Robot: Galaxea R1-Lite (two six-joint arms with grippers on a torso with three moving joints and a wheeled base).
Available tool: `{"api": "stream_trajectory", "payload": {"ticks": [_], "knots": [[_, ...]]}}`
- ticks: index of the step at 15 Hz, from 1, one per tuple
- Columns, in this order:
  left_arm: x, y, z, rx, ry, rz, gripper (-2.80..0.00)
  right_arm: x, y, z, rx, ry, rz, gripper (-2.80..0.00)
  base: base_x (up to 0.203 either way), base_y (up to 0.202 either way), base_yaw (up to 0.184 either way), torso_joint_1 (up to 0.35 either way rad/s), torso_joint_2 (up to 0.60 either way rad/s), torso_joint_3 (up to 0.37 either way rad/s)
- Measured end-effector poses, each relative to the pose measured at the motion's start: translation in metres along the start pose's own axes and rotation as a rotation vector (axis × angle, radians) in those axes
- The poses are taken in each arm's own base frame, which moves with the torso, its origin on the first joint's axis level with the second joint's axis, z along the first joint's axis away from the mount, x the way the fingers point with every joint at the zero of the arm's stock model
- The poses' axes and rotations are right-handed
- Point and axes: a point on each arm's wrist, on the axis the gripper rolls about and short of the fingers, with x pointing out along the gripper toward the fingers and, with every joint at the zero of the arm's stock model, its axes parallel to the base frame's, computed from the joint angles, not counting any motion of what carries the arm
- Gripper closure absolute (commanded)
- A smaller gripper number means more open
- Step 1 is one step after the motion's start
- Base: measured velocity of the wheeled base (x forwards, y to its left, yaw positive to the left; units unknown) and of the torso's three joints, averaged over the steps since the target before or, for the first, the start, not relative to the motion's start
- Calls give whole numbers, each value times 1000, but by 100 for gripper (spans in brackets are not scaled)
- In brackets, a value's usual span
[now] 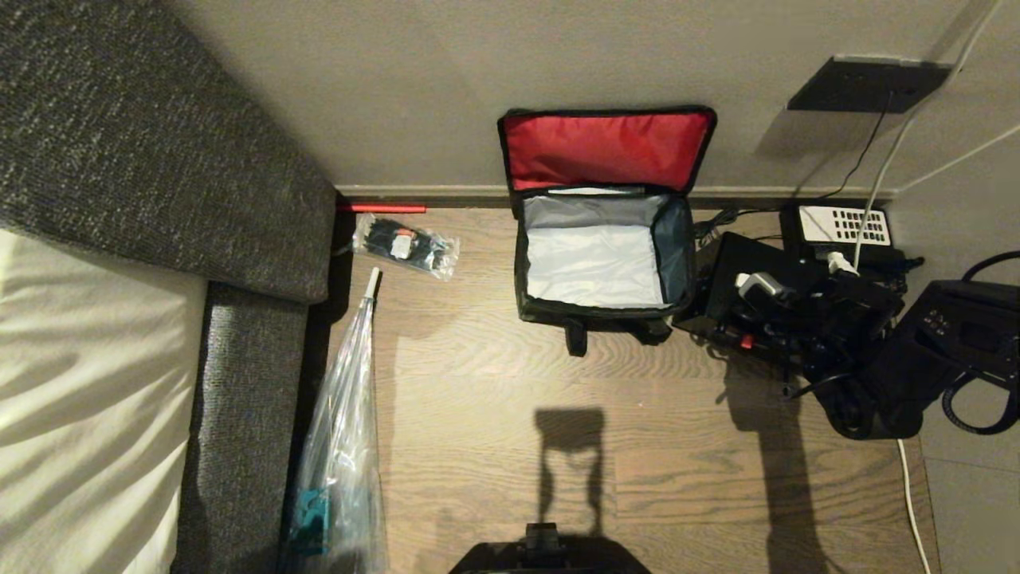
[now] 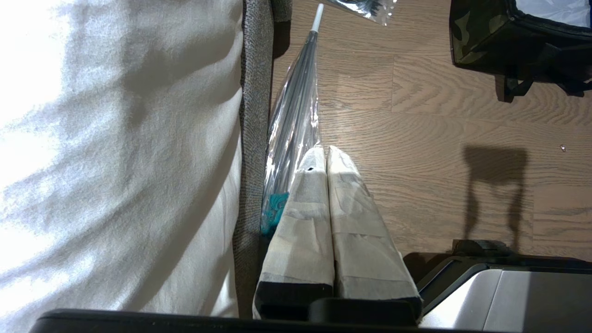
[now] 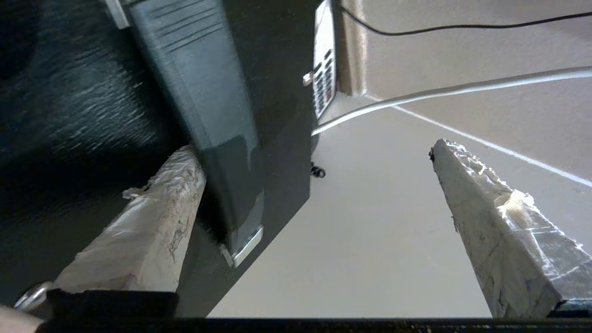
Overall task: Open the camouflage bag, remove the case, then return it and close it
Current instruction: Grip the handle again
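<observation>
Against the wall stands the camouflage bag (image 1: pixel 603 263), lid thrown back, red lining up, pale interior showing. Just right of the bag, touching its side, lies the case (image 1: pixel 777 307), with a desk telephone (image 1: pixel 843 227) behind it. Over the case hangs the right gripper (image 3: pixel 314 180), jaws spread wide around its bar handle (image 3: pixel 212 120). Well left of the bag, beside a wrapped umbrella (image 2: pixel 296 115), the left gripper (image 2: pixel 327 155) is closed, holding nothing.

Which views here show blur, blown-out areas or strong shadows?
Head view: a hard shadow of the robot falls on the wooden floor; the camouflage bag is sharp. Left wrist view: the white bedding is blown out at upper left. Right wrist view: the case, beside the open right gripper, is streaked with motion blur.
</observation>
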Motion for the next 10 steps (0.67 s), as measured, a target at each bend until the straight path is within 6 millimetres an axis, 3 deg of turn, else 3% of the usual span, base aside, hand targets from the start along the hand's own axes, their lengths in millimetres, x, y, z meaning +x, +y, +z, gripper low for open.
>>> {"api": "stream_trajectory", "payload": {"ticks": [9, 10], "knots": [[0, 0, 0, 0, 0, 0, 0, 22, 5, -4, 19, 11, -56, -280, 0, 0, 0, 0, 0, 0], [0, 0, 0, 0, 0, 0, 0, 21, 7, -5, 17, 12, -51, 0, 0, 0, 0, 0, 0, 0]]}}
